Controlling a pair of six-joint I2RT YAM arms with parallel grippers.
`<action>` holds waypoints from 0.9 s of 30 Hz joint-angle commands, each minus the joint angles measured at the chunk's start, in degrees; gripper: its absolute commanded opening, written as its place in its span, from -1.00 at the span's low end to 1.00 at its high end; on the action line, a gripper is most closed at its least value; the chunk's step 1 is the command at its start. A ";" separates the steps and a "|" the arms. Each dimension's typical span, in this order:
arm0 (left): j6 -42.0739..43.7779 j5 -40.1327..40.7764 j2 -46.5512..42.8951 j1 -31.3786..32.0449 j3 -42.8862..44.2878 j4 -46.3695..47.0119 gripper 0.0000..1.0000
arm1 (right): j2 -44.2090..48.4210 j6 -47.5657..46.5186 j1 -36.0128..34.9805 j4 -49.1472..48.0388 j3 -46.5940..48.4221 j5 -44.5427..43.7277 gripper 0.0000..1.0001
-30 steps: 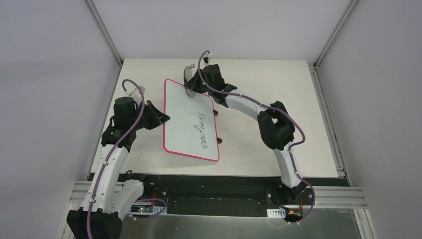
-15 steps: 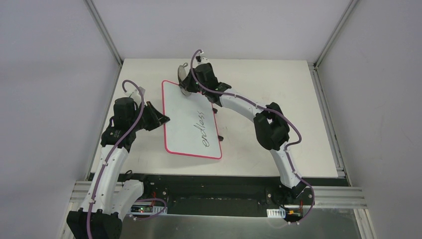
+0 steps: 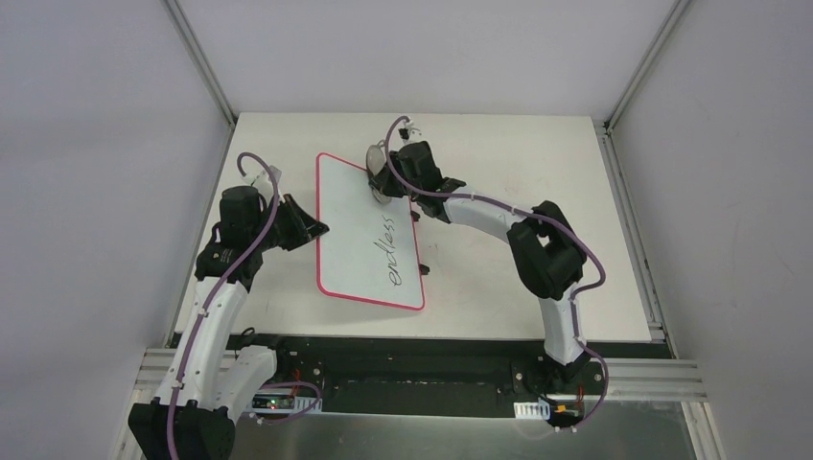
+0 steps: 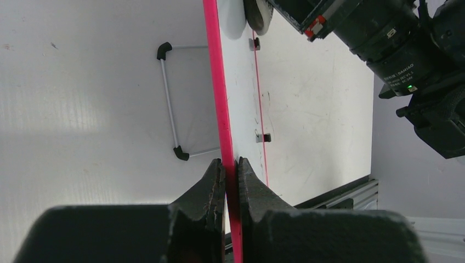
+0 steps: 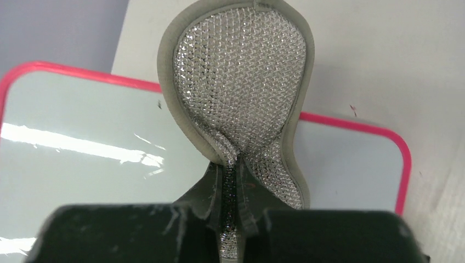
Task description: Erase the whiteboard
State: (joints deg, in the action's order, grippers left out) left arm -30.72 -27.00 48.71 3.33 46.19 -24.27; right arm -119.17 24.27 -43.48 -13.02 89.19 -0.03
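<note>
You have one whiteboard (image 3: pixel 369 230) held tilted above the table (image 3: pixel 499 153) by your left gripper, a little toward 9 o'clock of the table's middle, with its long sides running from 12 to 6. It carries one line of black handwriting (image 3: pixel 388 251) in the half toward 5 o'clock; the rest of the face reads white. Two small black tabs sit on its 3 o'clock edge, one (image 3: pixel 416 217) near the middle and one (image 3: pixel 425 269) lower down.

There is one grey mesh pad (image 5: pixel 241 82), pinched across its middle. Your right gripper (image 5: pixel 230 170) has its jaws narrow and clamped on it, and the pad stands over the board's 1 o'clock corner; whether it touches the surface is not clear.

Your left gripper (image 4: pixel 230 164) is at the board's 9 o'clock edge, jaws nearly together and gripping the pink frame between them.

The left wrist view also shows one thin wire bracket (image 4: pixel 170 101) with two black ends beside the frame; what it is fixed to is hard to tell.
</note>
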 commanded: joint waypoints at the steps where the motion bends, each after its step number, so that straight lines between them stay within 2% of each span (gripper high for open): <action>1: 4.87 -1.60 1.75 0.75 0.07 -3.59 -1.00 | 3.76 -0.82 -1.10 7.95 -5.00 4.73 -1.00; 7: 5.91 -0.64 2.77 0.71 1.23 -5.76 -0.96 | 0.71 0.02 -4.59 9.88 0.34 5.86 -1.00; 10: 7.73 3.76 3.62 0.80 4.97 -10.29 -0.13 | 0.62 0.51 -8.48 9.99 2.81 4.95 -1.00; 13: 7.98 7.41 4.65 0.85 8.34 -13.11 0.20 | 3.78 0.73 -11.56 7.73 -0.05 2.05 -1.00; 19: 5.44 8.99 6.00 0.80 9.18 -12.85 0.16 | 13.45 2.02 -12.13 3.86 -11.75 -5.32 -1.00; 24: 3.17 10.94 -0.54 0.80 7.76 -12.47 0.55 | 19.06 1.10 -10.78 3.68 -17.36 -5.50 -1.00; 27: 0.93 9.95 -3.46 0.88 7.37 -13.93 0.71 | 21.79 0.62 -9.53 4.09 -19.19 -4.83 -1.00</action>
State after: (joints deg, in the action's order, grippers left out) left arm -26.96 -17.74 49.67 3.81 53.47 -36.69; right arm -102.80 24.99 -54.52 -9.10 71.88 -4.32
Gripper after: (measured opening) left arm 0.807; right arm 0.057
